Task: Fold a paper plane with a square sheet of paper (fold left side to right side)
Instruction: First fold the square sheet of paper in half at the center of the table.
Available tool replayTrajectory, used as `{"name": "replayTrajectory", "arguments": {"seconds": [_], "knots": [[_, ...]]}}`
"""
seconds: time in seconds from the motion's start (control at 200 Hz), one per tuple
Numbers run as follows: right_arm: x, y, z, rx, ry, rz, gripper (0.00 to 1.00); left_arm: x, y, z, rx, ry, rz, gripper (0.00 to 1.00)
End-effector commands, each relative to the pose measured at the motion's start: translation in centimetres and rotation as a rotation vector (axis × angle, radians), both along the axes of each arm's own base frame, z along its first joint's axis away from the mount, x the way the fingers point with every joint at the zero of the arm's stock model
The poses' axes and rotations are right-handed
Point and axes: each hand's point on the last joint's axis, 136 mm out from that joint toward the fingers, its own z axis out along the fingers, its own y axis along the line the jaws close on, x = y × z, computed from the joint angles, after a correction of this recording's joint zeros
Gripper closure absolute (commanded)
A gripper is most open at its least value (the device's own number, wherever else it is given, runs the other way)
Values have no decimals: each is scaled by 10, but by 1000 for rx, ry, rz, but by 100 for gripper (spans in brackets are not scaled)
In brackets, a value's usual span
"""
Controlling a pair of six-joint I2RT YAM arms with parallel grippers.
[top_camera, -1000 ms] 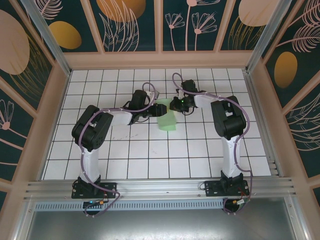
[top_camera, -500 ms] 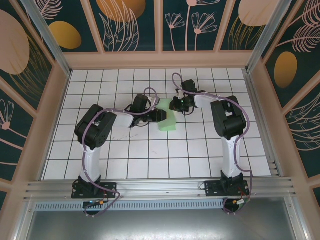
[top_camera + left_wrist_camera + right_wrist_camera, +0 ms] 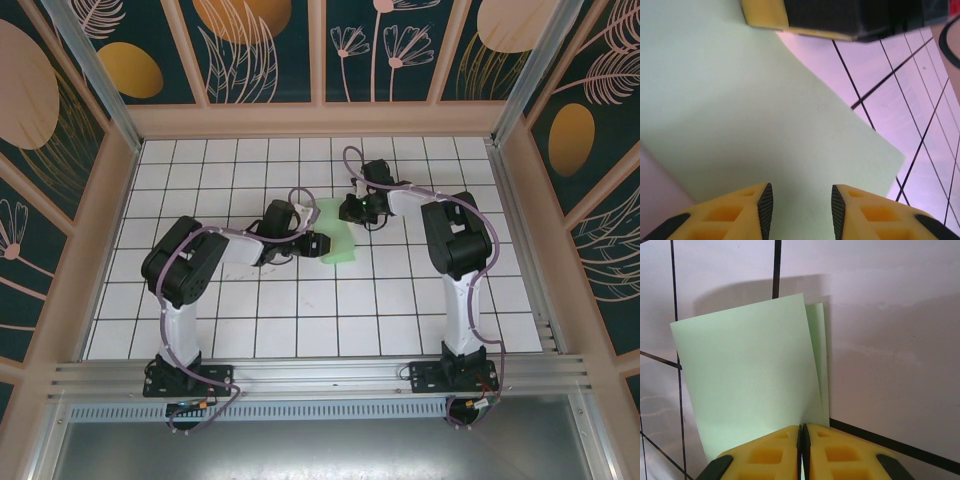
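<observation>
The paper point(image 3: 338, 246) lies folded double on the table point(image 3: 300, 320). The right gripper point(image 3: 802, 429) pinches the paper's far edge, jaws nearly together. The left gripper point(image 3: 802, 200) stands part-open over its left side, holding nothing.

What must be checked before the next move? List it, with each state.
1. Right hand clamped on paper: ok.
2. Paper doubled over: ok, two layers show.
3. Layer edges aligned: not ok, the under layer peeks out along one side.
4. Left hand open over paper: ok.
5. Left hand touching paper: cannot tell.
6. Crease pressed flat: cannot tell.
</observation>
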Motion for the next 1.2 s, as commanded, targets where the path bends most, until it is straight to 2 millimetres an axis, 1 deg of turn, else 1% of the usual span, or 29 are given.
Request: {"name": "replayTrajectory", "arguments": {"seconds": [0.0,0.09,0.13,0.2,0.365,0.425,0.52,0.57,0.58,0.601,0.676,0.751,0.831,0.906,1.041,1.196], "knots": [[-31,-21,-44,-135,145,-10,85,-38,14,-26,100,95,-51,60],[-30,-21,-43,-135,145,-11,85,-49,18,-25,101,98,-63,60],[-30,-21,-43,-135,144,-10,85,-51,20,-23,99,93,-58,60],[-30,-20,-42,-136,144,-9,85,-48,20,-15,99,79,-45,60],[-30,-20,-42,-142,143,-6,85,-19,14,24,43,7,13,59],[-30,-19,-40,-142,142,-4,85,-8,12,34,36,-21,28,59],[-29,-19,-39,-141,140,-3,85,6,4,43,17,-46,32,59],[-30,-18,-39,-143,139,0,85,7,3,38,17,-40,29,59],[-30,-18,-39,-143,140,-1,85,13,-1,46,4,-58,29,59],[-29,-18,-38,-143,138,0,85,17,-3,48,-1,-68,29,59],[-30,-18,-38,-145,137,3,85,23,-9,45,1,-72,19,59],[-30,-18,-37,-147,136,3,85,27,-13,35,3,-56,3,60],[-30,-19,-36,-145,135,3,85,26,-17,23,-1,-37,-18,60],[-31,-18,-37,-146,137,4,85,23,-19,16,-2,-26,-35,61],[-31,-18,-39,-147,138,4,85,12,-24,10,1,-24,-73,61],[-31,-18,-39,-149,142,3,85,-2,-22,-2,31,-3,-102,62]]}}
